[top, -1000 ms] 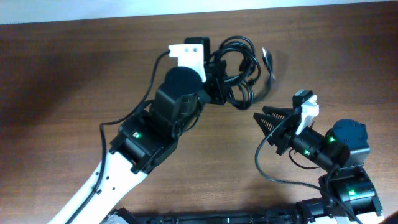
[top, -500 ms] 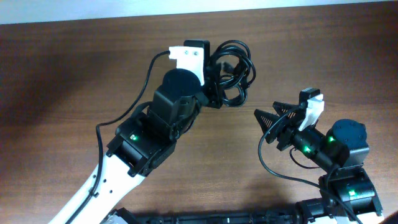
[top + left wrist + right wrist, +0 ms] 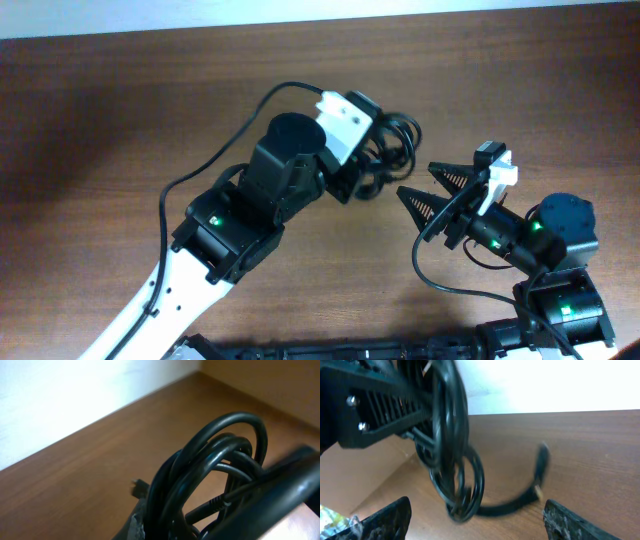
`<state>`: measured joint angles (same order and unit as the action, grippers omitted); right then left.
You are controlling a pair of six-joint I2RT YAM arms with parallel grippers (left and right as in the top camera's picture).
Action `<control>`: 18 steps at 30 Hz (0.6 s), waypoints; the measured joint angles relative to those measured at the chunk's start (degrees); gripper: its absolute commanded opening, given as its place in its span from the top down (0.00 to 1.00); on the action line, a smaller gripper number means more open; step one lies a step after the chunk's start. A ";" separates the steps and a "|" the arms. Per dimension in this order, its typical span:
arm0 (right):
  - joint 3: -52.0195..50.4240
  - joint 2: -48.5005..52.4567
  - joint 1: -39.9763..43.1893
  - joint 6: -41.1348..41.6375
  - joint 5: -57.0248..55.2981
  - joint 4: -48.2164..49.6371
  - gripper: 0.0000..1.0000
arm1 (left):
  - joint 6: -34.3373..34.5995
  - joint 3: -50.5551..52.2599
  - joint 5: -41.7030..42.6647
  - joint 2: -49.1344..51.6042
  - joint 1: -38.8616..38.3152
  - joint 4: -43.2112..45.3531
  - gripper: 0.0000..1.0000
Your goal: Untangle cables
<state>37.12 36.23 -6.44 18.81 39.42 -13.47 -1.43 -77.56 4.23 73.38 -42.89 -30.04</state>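
- Item: bundle of thin, glossy black cables [image 3: 388,148], wound in several overlapping loops; position: far middle of the brown wood-grain table [image 3: 120,110], between the two arms; it hangs from the left gripper, with the lowest loop well above the tabletop.
- Loose tail: one strand trails out of the loops to a small plug end [image 3: 542,460]; blurred in the right wrist view, so the material of its tip is not legible.
- Left gripper [image 3: 358,172]: closed tight on the bundle, pinching several strands at once at the side of the coil; in the left wrist view the loops arch directly in front of the lens.
- Right gripper [image 3: 415,178]: jaws spread wide, nothing between them; just beside the bundle on its near right side, aimed at it, not touching; its black fingertips [image 3: 385,519] frame the hanging loops in its own view.
- Handling, as judged: light; soft and limp, with some coil memory, so freed loops may spring back; the glossy sheath is probably slippery under a weak pinch; not fragile, though the plug should not be yanked.
- Hold point, as judged: the free tail just behind the plug end, or the single outermost hanging loop; taking several strands together would likely tighten the tangle; the pull should go away from the held side.
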 measured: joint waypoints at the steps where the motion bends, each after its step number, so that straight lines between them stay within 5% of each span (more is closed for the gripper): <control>1: 0.00 0.00 0.00 0.00 0.48 0.33 0.16 | -0.94 0.00 1.18 0.00 0.00 -0.17 1.00; 7: 0.00 0.00 0.00 -0.02 5.46 4.59 0.19 | -4.52 0.00 7.02 0.00 0.00 -1.20 1.00; 9: 0.00 -0.02 0.00 -0.09 7.56 5.40 0.37 | -5.55 0.00 9.53 0.00 0.02 -1.57 1.00; 12: 0.00 0.00 0.00 -0.50 9.25 5.62 0.88 | -7.41 0.00 12.76 0.00 0.00 -1.97 1.00; 13: 0.00 -0.02 0.00 -0.59 9.57 5.64 0.96 | -7.76 0.00 13.33 0.00 -0.04 -1.95 1.00; 18: 0.00 0.00 0.02 -0.59 9.40 5.62 0.96 | -8.04 0.00 13.27 0.00 -0.04 -1.97 1.00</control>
<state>37.12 36.23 -6.42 18.22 48.82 -7.86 -9.47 -77.56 17.50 73.38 -42.94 -32.01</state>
